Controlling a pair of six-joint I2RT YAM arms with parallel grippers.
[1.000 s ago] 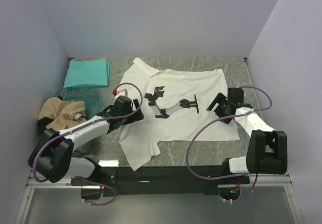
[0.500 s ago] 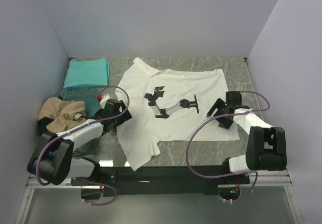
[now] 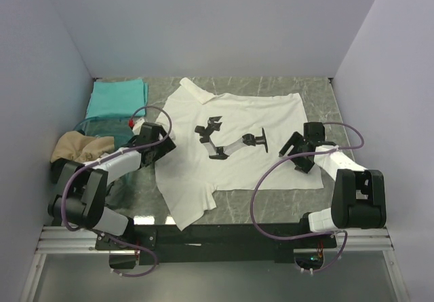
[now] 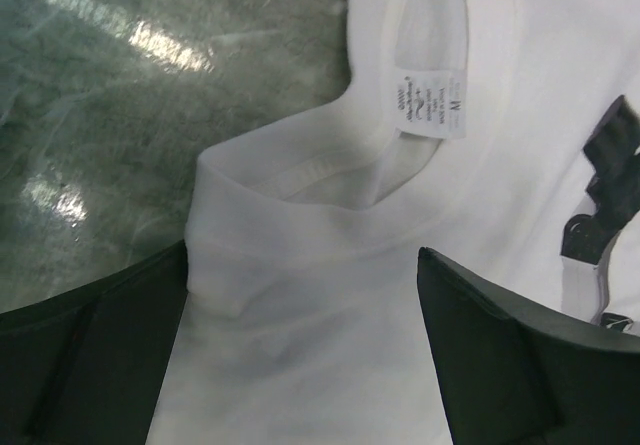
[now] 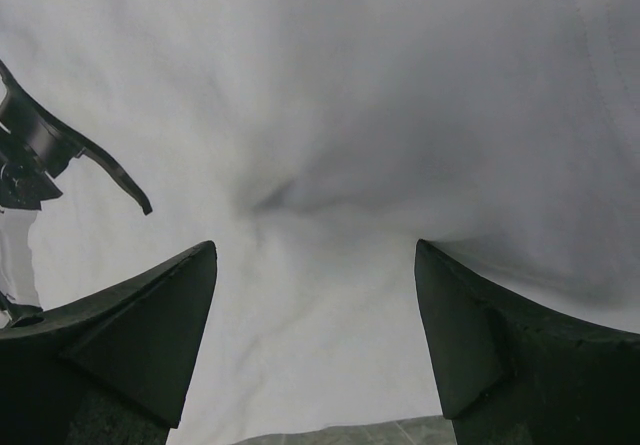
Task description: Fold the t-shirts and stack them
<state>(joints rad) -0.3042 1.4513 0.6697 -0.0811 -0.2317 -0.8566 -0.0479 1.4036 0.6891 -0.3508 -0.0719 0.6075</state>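
Observation:
The white t-shirt [image 3: 237,153] with black chest marks lies spread flat in the middle of the table. My left gripper [image 3: 157,141] is open at its left edge, the jaws either side of the collar [image 4: 330,180] and its size label [image 4: 430,105]. In the left wrist view, the left gripper [image 4: 300,365] holds nothing. My right gripper [image 3: 297,150] is open low over the shirt's right part; in the right wrist view the right gripper [image 5: 315,335] has white cloth between its jaws. The folded teal t-shirt [image 3: 119,98] lies at the back left. The tan t-shirt [image 3: 81,151] is crumpled at the left.
A clear blue-tinted bin [image 3: 112,127] lies at the left with the tan t-shirt in it. Grey walls close the left, back and right. The marbled tabletop [image 4: 120,95] shows beside the collar. Purple cables loop off both arms.
My left gripper has moved left and back, from over the shirt body to the collar edge. My right gripper has dropped slightly nearer and then held still.

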